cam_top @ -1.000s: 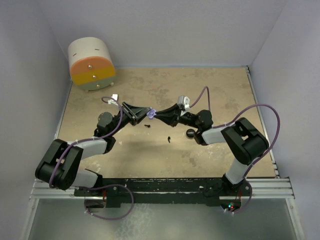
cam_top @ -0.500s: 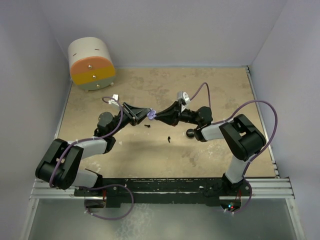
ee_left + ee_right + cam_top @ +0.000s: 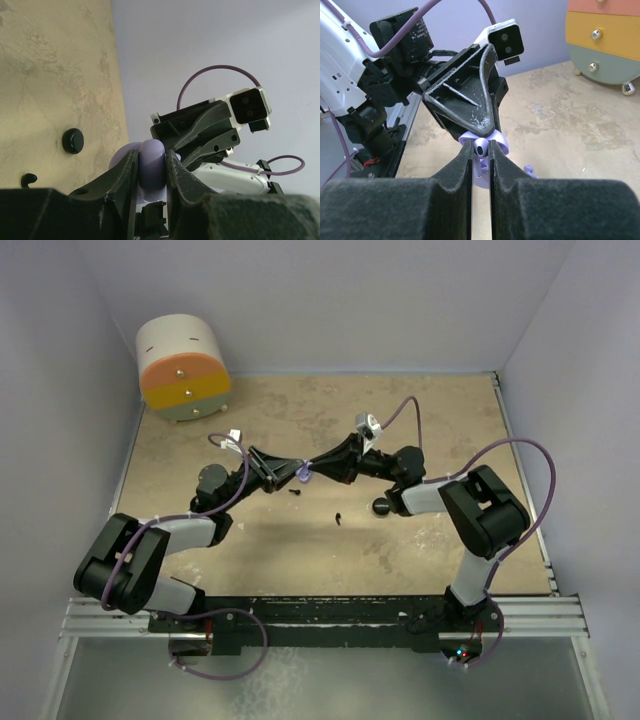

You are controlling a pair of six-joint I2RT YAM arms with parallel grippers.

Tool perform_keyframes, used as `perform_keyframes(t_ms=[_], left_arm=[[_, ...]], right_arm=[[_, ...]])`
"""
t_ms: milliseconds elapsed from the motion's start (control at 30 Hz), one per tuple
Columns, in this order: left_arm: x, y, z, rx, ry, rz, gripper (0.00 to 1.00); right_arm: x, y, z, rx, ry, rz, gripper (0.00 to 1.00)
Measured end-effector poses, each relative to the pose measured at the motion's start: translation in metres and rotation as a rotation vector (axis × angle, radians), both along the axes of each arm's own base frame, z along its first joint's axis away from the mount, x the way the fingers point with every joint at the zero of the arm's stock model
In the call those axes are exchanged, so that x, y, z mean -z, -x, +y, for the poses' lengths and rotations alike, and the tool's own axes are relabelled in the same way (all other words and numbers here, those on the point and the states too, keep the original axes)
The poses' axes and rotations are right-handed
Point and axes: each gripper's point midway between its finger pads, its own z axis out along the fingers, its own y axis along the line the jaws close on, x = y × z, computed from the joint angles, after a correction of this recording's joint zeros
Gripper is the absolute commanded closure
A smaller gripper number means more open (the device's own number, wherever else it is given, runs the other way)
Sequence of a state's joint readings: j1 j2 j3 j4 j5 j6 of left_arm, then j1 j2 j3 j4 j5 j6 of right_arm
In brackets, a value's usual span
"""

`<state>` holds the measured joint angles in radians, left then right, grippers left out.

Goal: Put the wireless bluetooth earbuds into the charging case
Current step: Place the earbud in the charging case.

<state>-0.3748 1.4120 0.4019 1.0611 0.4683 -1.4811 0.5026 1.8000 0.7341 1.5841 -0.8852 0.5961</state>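
Note:
My left gripper (image 3: pixel 298 470) is shut on the lavender charging case (image 3: pixel 304 471), holding it above the table; in the left wrist view the case (image 3: pixel 152 167) sits squeezed between the fingers (image 3: pixel 125 175). My right gripper (image 3: pixel 313 469) meets it tip to tip and is shut on a lavender earbud (image 3: pixel 480 149), held right at the case (image 3: pixel 500 141). A second lavender earbud (image 3: pixel 530 173) lies on the table below. Two black earbuds (image 3: pixel 294 492) (image 3: pixel 339 517) lie on the table under the grippers.
A black round disc (image 3: pixel 382 506) lies near the right forearm; it also shows in the left wrist view (image 3: pixel 73 140). A round toy drawer unit (image 3: pixel 183 368) with orange and yellow fronts stands at the back left. Lavender walls enclose the table.
The right wrist has risen and swung towards the back while its fingertips stay at the case. The left gripper and case have barely moved.

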Motion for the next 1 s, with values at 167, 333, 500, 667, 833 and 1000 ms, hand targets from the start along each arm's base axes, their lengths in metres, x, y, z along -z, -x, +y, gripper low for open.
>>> perform_keyframes(t_ms=[167,333,500,667,833,1000], left_arm=[[0.000,0.001,0.000,0.003,0.000,0.000,1.00],[0.000,0.001,0.000,0.004,0.000,0.000,1.00],[0.000,0.001,0.000,0.004,0.000,0.000,1.00],[-0.001,0.001,0.000,0.003,0.001,-0.002,1.00],[-0.004,0.002,0.000,0.003,0.005,-0.011,1.00],[-0.006,0.002,0.000,0.004,0.008,-0.018,1.00]], right_arm=[[-0.005,-0.003,0.000,0.003,-0.007,-0.007,1.00],[-0.010,-0.007,-0.001,0.009,-0.015,-0.019,1.00],[-0.015,-0.011,-0.002,0.014,-0.021,-0.031,1.00],[-0.016,-0.012,-0.003,0.015,-0.021,-0.035,1.00],[-0.016,-0.013,-0.004,0.019,-0.021,-0.037,1.00],[-0.016,-0.014,-0.005,0.024,-0.021,-0.038,1.00]])
